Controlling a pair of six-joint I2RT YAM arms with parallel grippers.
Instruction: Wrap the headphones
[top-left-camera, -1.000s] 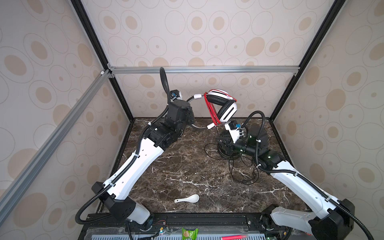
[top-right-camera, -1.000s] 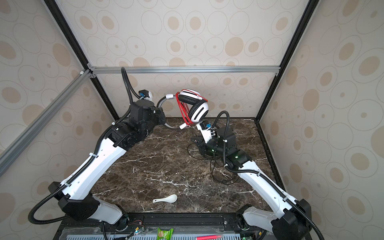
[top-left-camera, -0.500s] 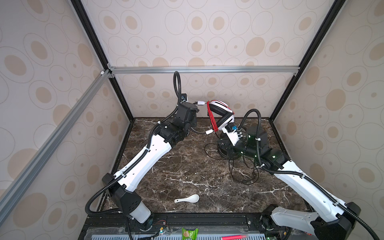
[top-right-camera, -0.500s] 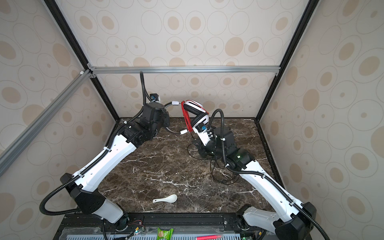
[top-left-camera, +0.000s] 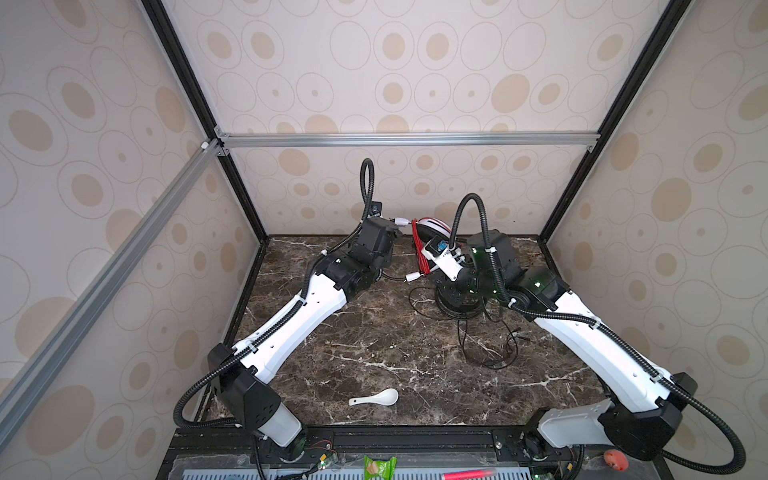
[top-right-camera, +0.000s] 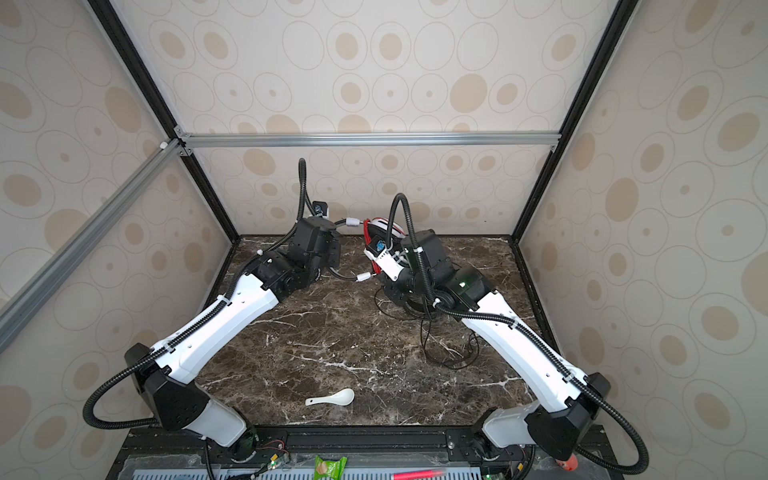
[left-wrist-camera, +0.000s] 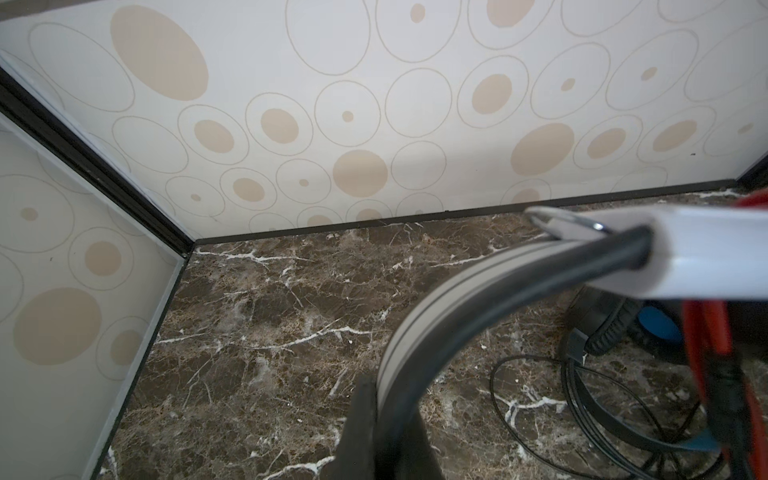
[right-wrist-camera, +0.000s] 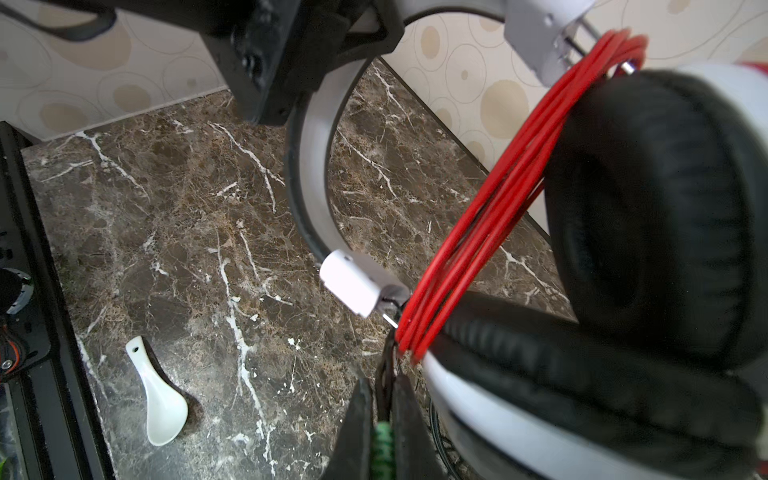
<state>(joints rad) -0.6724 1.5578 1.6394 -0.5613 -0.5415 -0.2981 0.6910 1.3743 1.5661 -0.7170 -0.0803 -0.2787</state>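
"Behind the black headset (top-left-camera: 457, 299), on its far side, what is that you are holding up?"

"The white headset (top-left-camera: 432, 226). My left gripper (left-wrist-camera: 384, 409) is clamped tight on its grey band (left-wrist-camera: 436, 299), and the two cups sit just past the black headset, raised off the marble table (top-left-camera: 374, 340). Whether any part of it touches the black one, I cannot tell."

"And your other hand?"

"My right gripper (right-wrist-camera: 382, 399) is pinched together on the dark end of the red cord (right-wrist-camera: 498, 187), just beside the black headset, on the side toward my left arm. From there the cord goes up in several taut loops, stretched from one end of the band to the other, lying against the black pads (right-wrist-camera: 648, 208)."

"How does the black one lie?"

"Down on the table, a blue lining (left-wrist-camera: 660, 328) showing inside one cup. Its black cord (top-left-camera: 490, 345) sprawls in loose curls on the near side of it, not wound on anything."

"Anything else down there?"

"A white spoon (top-left-camera: 376, 398), well apart from the black headset, on its near side and over toward my left arm."
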